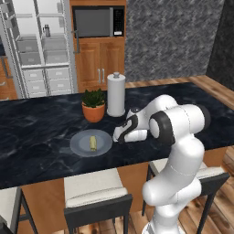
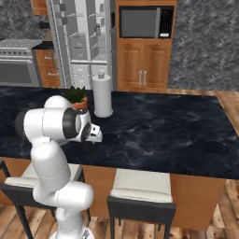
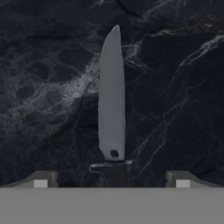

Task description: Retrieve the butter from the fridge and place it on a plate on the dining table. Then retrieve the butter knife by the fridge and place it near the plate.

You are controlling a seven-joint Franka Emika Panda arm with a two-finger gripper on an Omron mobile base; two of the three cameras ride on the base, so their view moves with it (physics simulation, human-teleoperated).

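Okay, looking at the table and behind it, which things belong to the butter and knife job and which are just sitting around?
Job: butter, plate, butter knife, dining table, fridge, open gripper.
Sitting around: potted plant, paper towel roll, microwave, stools.

My arm, folded low and forward

My elbow bends sharply, wrist dipped; my jaws (image 3: 111,179) stand wide apart, gripping nothing.
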